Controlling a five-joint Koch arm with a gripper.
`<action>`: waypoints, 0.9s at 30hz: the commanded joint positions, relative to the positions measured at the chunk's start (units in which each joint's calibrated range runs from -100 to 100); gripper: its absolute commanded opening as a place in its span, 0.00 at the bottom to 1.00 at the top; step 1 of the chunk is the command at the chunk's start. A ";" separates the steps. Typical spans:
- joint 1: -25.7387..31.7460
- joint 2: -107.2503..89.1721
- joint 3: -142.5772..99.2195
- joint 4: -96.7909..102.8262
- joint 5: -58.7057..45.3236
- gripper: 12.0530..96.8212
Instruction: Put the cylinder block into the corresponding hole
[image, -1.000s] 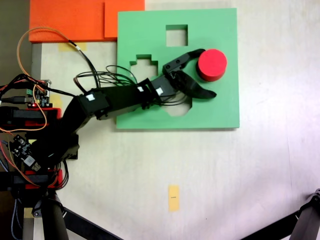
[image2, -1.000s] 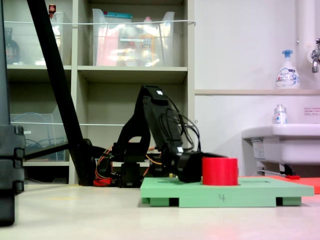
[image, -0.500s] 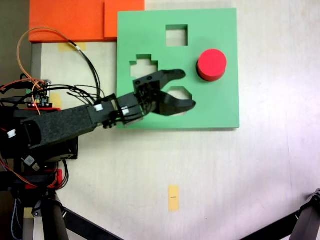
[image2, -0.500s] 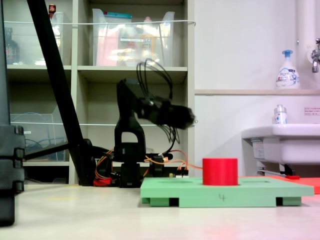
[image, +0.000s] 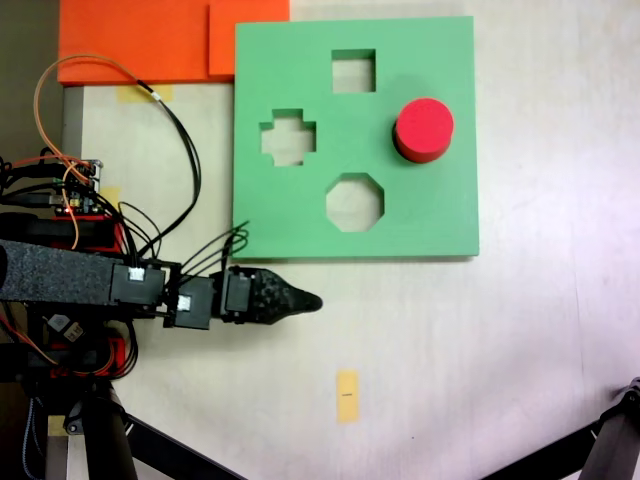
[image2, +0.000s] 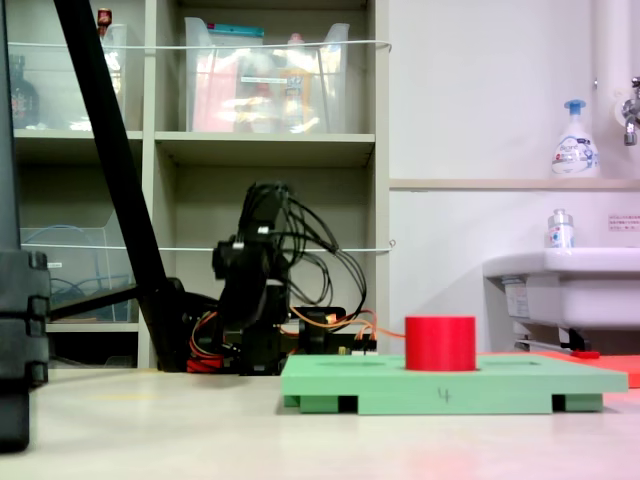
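Observation:
The red cylinder block (image: 423, 129) stands upright on the right part of the green foam board (image: 440, 215). From the side, the cylinder block (image2: 440, 343) rises well above the board (image2: 450, 382). The corresponding hole is hidden, since the cylinder covers its spot. My gripper (image: 306, 301) hangs over the bare table just in front of the board's near-left corner, far from the cylinder. Its jaws are together in one narrow point with nothing between them. In the side view the arm (image2: 250, 290) is folded back by its base.
The board has a cross cut-out (image: 288, 142), a square one (image: 353, 71) and an octagonal one (image: 354, 202). Orange foam sheets (image: 150, 40) lie at the back left. Circuit boards and wires (image: 70, 190) sit at the left. A yellow tape mark (image: 347, 396) is on the table.
The gripper let go of nothing new: it drew back from beside the cylinder, lifted, swung off the board to the table's near side and closed. The cylinder stayed put.

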 joint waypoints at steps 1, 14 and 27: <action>-0.29 -0.96 -2.95 1.30 -0.29 0.41; 2.64 -0.96 -19.60 -4.09 -3.08 0.41; 3.13 -0.96 -19.60 -6.69 -3.08 0.44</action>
